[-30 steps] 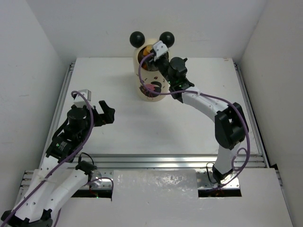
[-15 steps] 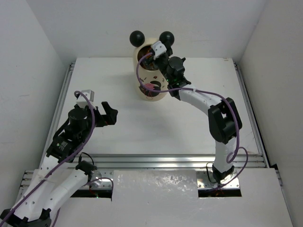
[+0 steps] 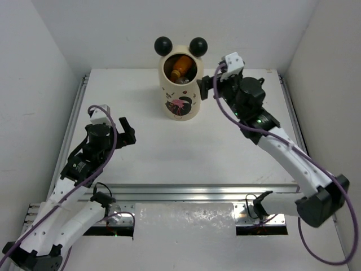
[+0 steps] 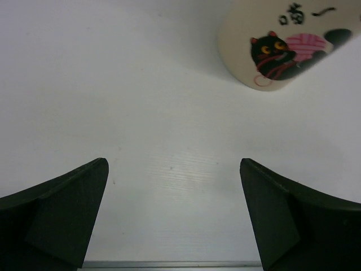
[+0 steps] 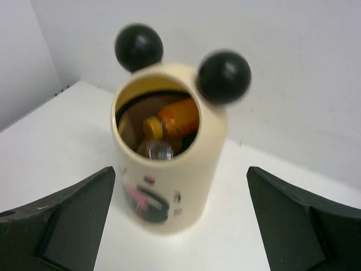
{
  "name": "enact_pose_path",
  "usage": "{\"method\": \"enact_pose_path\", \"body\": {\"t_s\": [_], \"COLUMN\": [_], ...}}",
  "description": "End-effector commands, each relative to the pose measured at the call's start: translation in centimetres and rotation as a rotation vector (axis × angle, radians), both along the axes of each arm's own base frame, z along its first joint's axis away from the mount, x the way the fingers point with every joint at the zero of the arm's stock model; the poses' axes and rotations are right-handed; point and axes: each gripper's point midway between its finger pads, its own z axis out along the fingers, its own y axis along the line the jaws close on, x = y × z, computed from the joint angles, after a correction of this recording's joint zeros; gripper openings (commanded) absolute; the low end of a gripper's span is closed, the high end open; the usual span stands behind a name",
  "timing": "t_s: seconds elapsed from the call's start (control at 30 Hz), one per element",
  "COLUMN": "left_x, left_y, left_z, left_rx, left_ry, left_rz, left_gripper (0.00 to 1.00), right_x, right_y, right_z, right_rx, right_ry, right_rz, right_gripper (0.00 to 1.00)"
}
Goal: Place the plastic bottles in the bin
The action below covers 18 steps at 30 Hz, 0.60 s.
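- At the upper middle of the top view, the bin (image 3: pixel 179 103) stands upright on the white table (image 3: pixel 169 155), with two black balls (image 3: pixel 163 44) on its rim.
- Inside its open mouth lies an orange bottle (image 3: pixel 181 63) with a yellow cap. The right wrist view shows a clear bottle top (image 5: pixel 155 149) just below it. No label on either bottle can be read.
- The bin's cream wall carries a print of a black cat (image 4: pixel 268 52) holding a pink ball of yarn.
- Above the cat, at the upper right of the left wrist view, there is a black character followed by a wavy stroke (image 4: pixel 307 11).
- The right gripper (image 3: pixel 208 87) hangs just right of the bin's rim, jaws spread wide and holding nothing.
- The left gripper (image 3: pixel 127 132) sits at the left of the table, well apart from the bin, its jaws also wide apart and empty, with bare table between the fingers (image 4: pixel 67 209).
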Motion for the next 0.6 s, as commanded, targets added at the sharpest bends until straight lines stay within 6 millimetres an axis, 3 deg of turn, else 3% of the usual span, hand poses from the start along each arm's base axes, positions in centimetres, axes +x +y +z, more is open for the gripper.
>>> {"method": "enact_pose_path", "body": {"t_s": [0.0, 0.03, 0.1, 0.17, 0.27, 0.37, 0.57], "left_x": [0.5, 0.4, 0.0, -0.2, -0.3, -0.3, -0.2], "left_y": [3.8, 4.5, 6.1, 6.7, 6.4, 6.2, 6.0], "left_z": [2.6, 2.6, 2.6, 2.6, 2.0, 1.8, 1.8], "left_rx": [-0.011, -0.006, -0.003, -0.009, -0.02, -0.02, -0.03], "left_ry": [-0.069, -0.068, -0.069, -0.079, -0.076, -0.069, -0.075], "left_rz": [0.212, 0.245, 0.335, 0.371, 0.353, 0.345, 0.333], "left_gripper": [1.0, 1.0, 1.0, 1.0, 1.0, 1.0, 1.0], "right_x": [-5.2, -7.3, -9.4, -12.7, -15.1, -17.8, -20.1], "right_y": [-3.7, -5.1, -6.9, -9.7, -13.0, -15.5, -15.3], "right_z": [-9.8, -10.5, -12.2, -15.5, -14.9, -15.9, -16.4], "right_rx": [-0.073, -0.078, -0.067, -0.092, -0.074, -0.061, 0.024], "right_ry": [0.44, 0.48, 0.532, 0.601, 0.548, 0.568, 0.567], "right_rz": [-0.101, -0.117, -0.165, -0.233, -0.32, -0.388, -0.322], "right_gripper": [0.99, 0.99, 0.99, 0.99, 0.99, 0.99, 0.99]}}
